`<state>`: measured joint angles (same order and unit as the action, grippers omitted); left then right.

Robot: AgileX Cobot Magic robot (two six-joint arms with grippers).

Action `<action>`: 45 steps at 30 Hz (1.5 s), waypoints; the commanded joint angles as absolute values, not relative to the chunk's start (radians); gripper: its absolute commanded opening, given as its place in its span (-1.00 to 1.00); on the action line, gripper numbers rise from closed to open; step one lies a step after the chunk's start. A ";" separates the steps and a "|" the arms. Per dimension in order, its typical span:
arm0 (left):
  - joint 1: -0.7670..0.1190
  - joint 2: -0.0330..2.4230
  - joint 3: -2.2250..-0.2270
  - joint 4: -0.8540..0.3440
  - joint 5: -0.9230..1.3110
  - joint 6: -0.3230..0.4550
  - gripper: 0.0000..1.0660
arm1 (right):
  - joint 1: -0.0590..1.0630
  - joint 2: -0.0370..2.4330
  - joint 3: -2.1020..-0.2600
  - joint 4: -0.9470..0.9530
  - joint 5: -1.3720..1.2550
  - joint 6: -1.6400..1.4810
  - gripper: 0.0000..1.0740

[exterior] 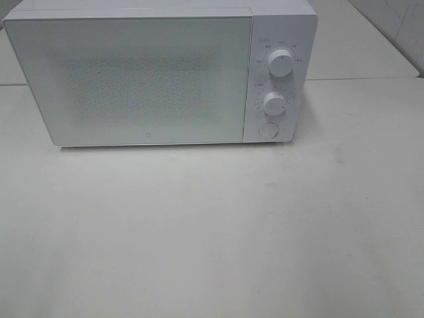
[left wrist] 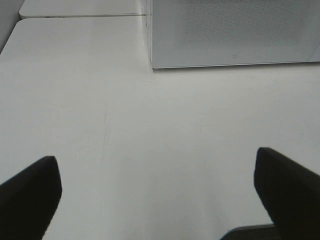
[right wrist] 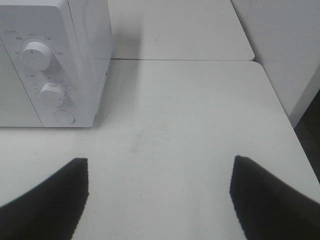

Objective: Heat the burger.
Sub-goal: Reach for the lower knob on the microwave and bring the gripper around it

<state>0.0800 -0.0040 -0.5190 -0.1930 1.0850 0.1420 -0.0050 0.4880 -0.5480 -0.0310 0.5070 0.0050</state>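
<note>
The burger is out of view in every frame. A white microwave [exterior: 152, 73] stands at the back of the table with its door [exterior: 129, 79] shut. Neither gripper shows in the exterior high view. In the left wrist view my left gripper [left wrist: 157, 187] is open over bare table, facing the microwave's lower front [left wrist: 235, 35]. In the right wrist view my right gripper [right wrist: 159, 192] is open too, with nothing between its fingers, and the microwave's control panel [right wrist: 45, 70] lies ahead to one side.
The panel carries an upper knob [exterior: 280, 62], a lower knob [exterior: 273, 104] and a round button [exterior: 267, 130]. A second table [exterior: 358, 46] adjoins behind. The white table [exterior: 212, 232] ends at an edge [right wrist: 290, 125] near a wall.
</note>
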 commanded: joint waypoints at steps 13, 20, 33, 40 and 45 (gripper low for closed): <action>0.074 -0.022 -0.517 -0.192 1.075 0.137 0.88 | -0.008 0.803 -0.554 0.006 0.147 0.036 0.42; 0.074 -0.022 -0.517 -0.192 1.075 0.137 0.88 | -0.008 0.926 -0.554 0.018 0.000 0.036 0.42; 0.074 -0.022 -0.517 -0.192 1.075 0.137 0.88 | -0.008 1.122 -0.398 0.021 -0.516 -0.006 0.42; 0.074 -0.022 -0.517 -0.192 1.075 0.137 0.88 | 0.109 1.239 -0.269 0.158 -0.880 -0.158 0.42; 0.074 -0.022 -0.517 -0.192 1.075 0.137 0.88 | 0.254 1.329 -0.244 0.358 -0.987 -0.263 0.42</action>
<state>0.0800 -0.0040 -0.5190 -0.1930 1.0850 0.1420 0.2140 1.3110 -0.2500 0.2720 -0.9280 -0.2120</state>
